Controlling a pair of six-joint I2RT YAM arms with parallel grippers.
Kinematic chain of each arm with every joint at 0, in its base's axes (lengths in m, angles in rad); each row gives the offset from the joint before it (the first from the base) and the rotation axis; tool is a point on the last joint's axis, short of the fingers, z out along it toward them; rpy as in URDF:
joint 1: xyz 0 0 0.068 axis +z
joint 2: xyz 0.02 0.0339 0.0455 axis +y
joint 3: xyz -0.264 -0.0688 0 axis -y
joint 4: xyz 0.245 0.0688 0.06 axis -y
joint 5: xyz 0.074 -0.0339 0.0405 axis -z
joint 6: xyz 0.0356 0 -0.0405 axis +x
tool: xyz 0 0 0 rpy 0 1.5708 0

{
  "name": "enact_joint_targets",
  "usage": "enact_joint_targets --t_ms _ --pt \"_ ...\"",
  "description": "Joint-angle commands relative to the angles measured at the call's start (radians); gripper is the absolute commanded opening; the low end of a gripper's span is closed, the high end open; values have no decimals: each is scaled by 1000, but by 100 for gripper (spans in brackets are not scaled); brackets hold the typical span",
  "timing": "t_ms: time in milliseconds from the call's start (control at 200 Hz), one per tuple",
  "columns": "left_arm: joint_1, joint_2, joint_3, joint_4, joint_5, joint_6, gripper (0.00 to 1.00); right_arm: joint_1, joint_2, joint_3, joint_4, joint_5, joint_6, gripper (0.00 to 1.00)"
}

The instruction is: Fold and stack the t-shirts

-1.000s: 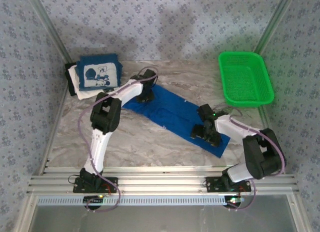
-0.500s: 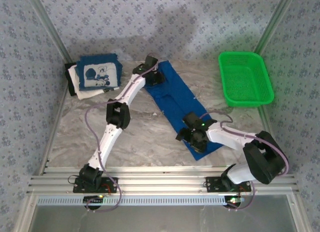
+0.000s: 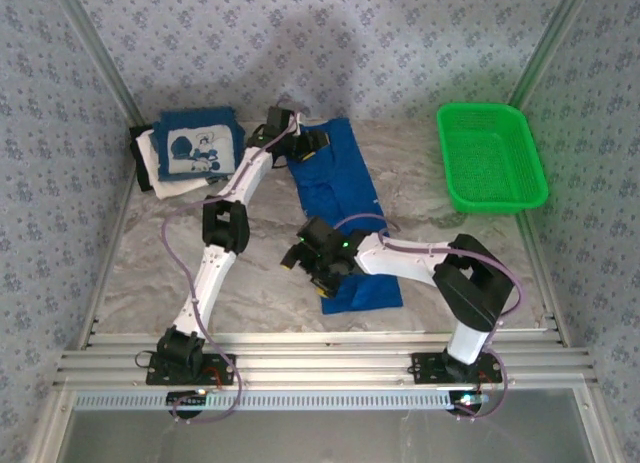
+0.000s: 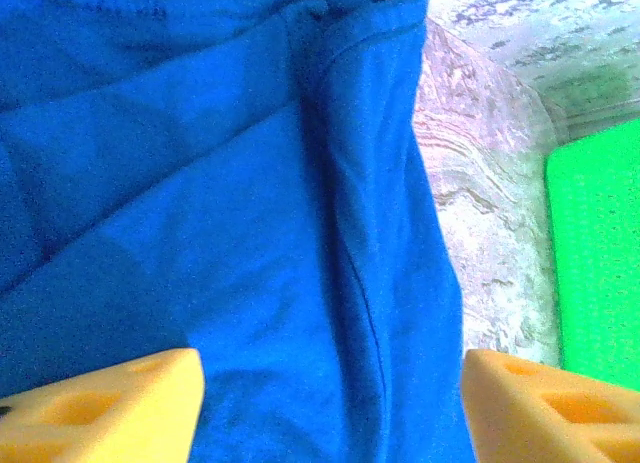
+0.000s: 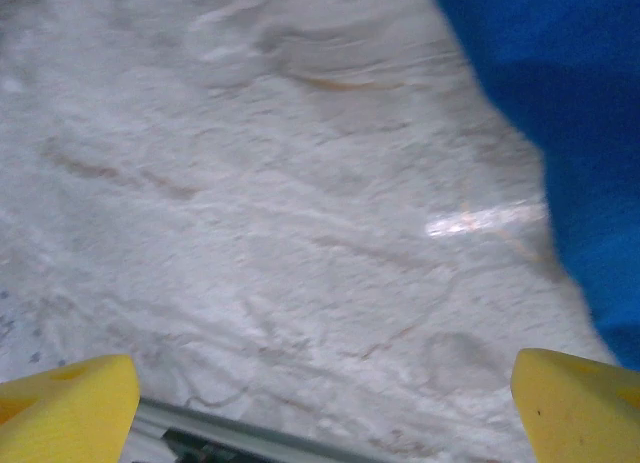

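The royal-blue t-shirt lies as a long folded strip running from the far middle of the table toward the near edge. My left gripper hovers at its far end, jaws wide open over blue cloth, gripping nothing. My right gripper sits at the strip's near left corner, open over bare table, with the blue edge to its right. A navy t-shirt with a white cartoon panel tops a folded stack at the far left, white cloth under it.
The green mesh basket stands at the far right, and its side shows as green in the left wrist view. Marble tabletop lies bare to the left of the strip. Patterned walls close in the back and sides.
The blue shirt has swung from a diagonal to nearly far-to-near. My left arm stretched to the far end; my right gripper swept left along the near end.
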Motion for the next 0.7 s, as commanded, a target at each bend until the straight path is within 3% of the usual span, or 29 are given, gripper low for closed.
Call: enact_joint_targets --t_ms 0,210,355,425,500,615,695 --pt "15 -101 11 -129 98 -7 75 -9 -109 54 -143 -8 -46 98" --pt "13 -445 -43 -413 21 112 82 -35 -483 -22 -514 43 -203 99" --pt "-35 -733 -292 -501 -89 158 86 -212 -731 -169 -684 -2 -373 97" --pt "-88 -887 -506 -490 -133 143 86 -327 -774 -233 -719 -56 -486 96" --pt "-171 -1077 -845 -421 -195 93 86 -427 -773 -306 -700 -120 -581 94" --pt "-303 -1341 -1410 -207 -222 -95 84 -497 -744 -398 -598 -160 -646 91" --pt "-397 -1476 -1694 -90 -262 -219 80 -523 -697 -439 -559 -183 -701 89"
